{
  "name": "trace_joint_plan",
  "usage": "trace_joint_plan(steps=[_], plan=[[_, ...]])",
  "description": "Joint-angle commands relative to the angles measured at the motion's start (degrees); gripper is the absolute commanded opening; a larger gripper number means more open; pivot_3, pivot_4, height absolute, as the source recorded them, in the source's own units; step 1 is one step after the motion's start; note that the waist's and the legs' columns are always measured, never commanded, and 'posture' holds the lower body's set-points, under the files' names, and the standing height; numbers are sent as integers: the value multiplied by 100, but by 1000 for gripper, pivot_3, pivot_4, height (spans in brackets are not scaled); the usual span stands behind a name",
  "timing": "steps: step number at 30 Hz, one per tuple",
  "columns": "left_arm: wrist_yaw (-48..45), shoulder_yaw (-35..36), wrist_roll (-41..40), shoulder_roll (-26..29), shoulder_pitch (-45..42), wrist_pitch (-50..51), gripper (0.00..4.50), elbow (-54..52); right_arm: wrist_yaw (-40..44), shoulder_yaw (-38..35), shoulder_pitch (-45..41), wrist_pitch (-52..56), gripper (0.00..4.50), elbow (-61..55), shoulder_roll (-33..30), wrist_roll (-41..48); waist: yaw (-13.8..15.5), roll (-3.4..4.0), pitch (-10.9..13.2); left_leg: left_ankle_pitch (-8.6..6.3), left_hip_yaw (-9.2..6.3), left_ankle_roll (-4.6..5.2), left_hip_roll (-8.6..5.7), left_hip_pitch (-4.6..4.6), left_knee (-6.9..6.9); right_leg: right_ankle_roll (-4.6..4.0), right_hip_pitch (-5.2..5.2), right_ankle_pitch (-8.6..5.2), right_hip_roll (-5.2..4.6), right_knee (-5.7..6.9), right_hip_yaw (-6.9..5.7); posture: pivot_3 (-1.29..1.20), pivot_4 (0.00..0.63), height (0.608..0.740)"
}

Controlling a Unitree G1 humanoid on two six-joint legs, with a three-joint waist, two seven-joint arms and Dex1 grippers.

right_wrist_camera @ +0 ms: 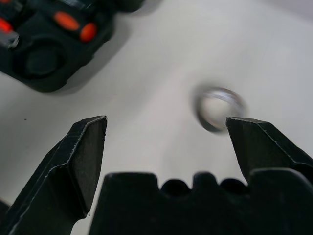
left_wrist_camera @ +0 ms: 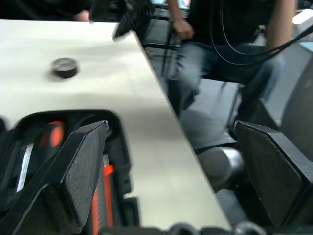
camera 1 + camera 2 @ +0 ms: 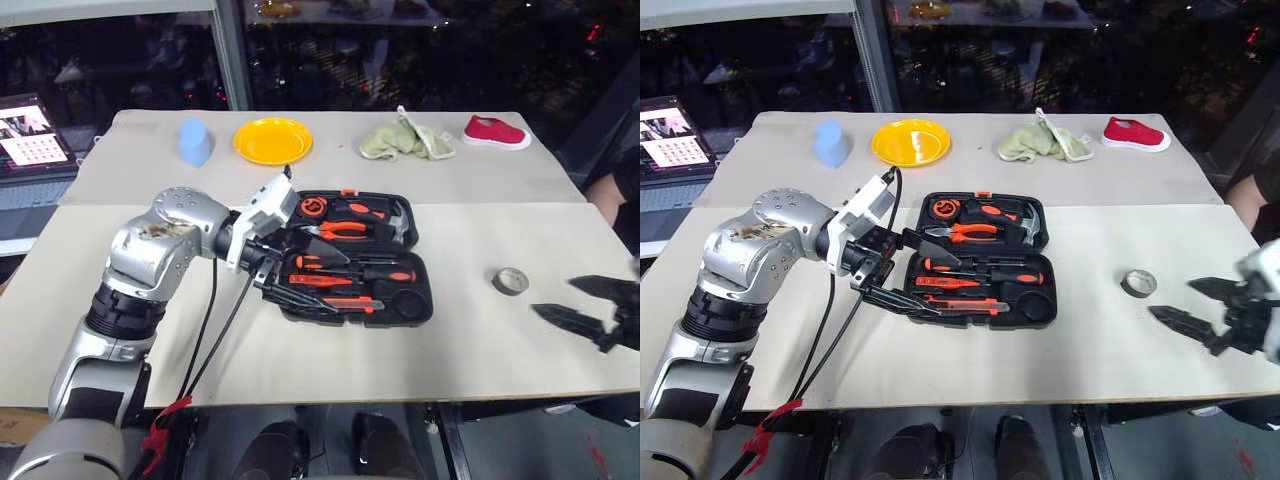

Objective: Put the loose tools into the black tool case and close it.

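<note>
Right gripper (image 3: 1200, 318) is spread wide with nothing in it, hanging low over the table's (image 3: 300, 360) right end, and that's the one you want for the next move. The tape roll (image 3: 510, 281) is the only loose tool I can spot outside the case, lying flat on the bare tabletop just ahead and a bit inboard of those fingers; the right wrist view has it sitting close to one fingertip (image 1: 259, 147). It's round, so no long axis to line up with, just drop over it.

Left gripper (image 3: 290, 262) is also wide open and empty, hovering over the left end of the black tool case (image 3: 355, 258), so it's way farther from the tape with the whole case in between.

The case lies open mid-table, and the screwdrivers (image 3: 350, 272) and the utility knife (image 3: 335, 303) look like they're already seated in the near half, with the pliers (image 3: 345, 229) and hammer (image 3: 400, 222) in the far half. There's an empty-looking round recess (image 3: 408, 302) at the near right corner, probably the tape's spot.

Nothing sits between the roll and the case. Plate (image 3: 272, 140), blue cup (image 3: 195, 142), rag (image 3: 405, 140) and red shoe (image 3: 495, 132) are all well back. Heads up, a person (image 2: 234, 44) is seated off the table's right end.
</note>
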Motion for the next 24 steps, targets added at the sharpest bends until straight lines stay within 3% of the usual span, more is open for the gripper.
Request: trace_joint_plan(steps=[1, 6, 13, 17, 24], plan=[[124, 140, -142, 96, 20, 39, 4464, -327, 53, 1057, -937, -194, 4500, 707, -109, -833, 23, 2, -2, 1, 0, -1, -3, -23, 3, -1, -23, 1, 0, 2, -2, 0, 150, 740], [364, 212, -247, 139, 111, 108, 4464, -519, 228, 1984, -1838, -169, 4500, 1229, 122, -1435, 35, 3, -1, 2, 1, 0, -21, -81, 12, 0, -91, 2, -12, 28, -21, 0, 150, 740], [557, 242, -267, 164, 187, 113, 4464, -615, 413, 2436, -2508, -346, 4500, 1873, 481, -1898, 12, 3, -1, 4, 1, -5, -21, -82, 16, 1, -86, 5, -12, 17, -22, 0, 150, 740], [632, 224, -276, 161, 208, 105, 4500, -675, 519, 2364, -2605, -370, 3491, 2090, 682, -1911, 4, 3, -1, 13, 2, -19, -20, -70, 19, -7, -81, 14, -8, 35, -20, 0, 150, 740], [625, 144, -241, 149, 139, 12, 4500, -606, 401, 2002, -2357, -572, 1072, 2012, 805, -1938, 1, 3, -1, 15, 5, -22, -19, -61, 19, -10, -78, 16, -5, 43, -15, 0, 150, 740]])
